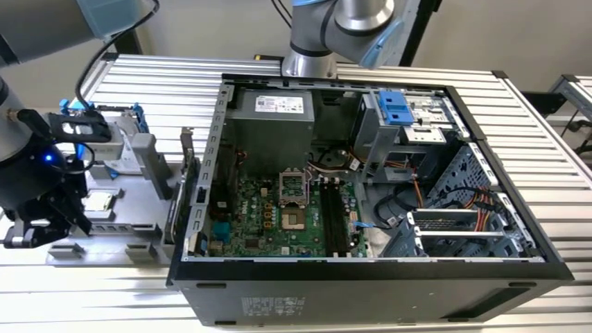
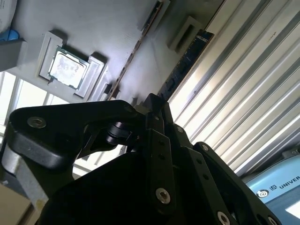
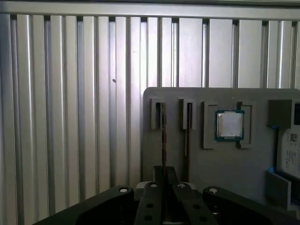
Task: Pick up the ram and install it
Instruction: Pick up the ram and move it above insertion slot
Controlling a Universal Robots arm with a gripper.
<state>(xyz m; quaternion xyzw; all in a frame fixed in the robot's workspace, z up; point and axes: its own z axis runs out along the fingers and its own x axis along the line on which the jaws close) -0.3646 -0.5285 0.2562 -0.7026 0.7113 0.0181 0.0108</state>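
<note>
The ram is a slim dark stick held on edge above the outer slot of a grey parts tray. In the second wrist view the ram runs up to my fingertips. My gripper has its black fingers drawn together on the stick's near end, and the stick is out of its slot. The gripper looks just as narrow in the second wrist view. At the exterior view's left, my gripper hangs over the tray.
A second thin stick stands in the neighbouring slot, and a square silver processor lies beside it. The open computer case takes up the middle of the ribbed table, with its long memory slots on the green board. Another arm's base stands behind the case.
</note>
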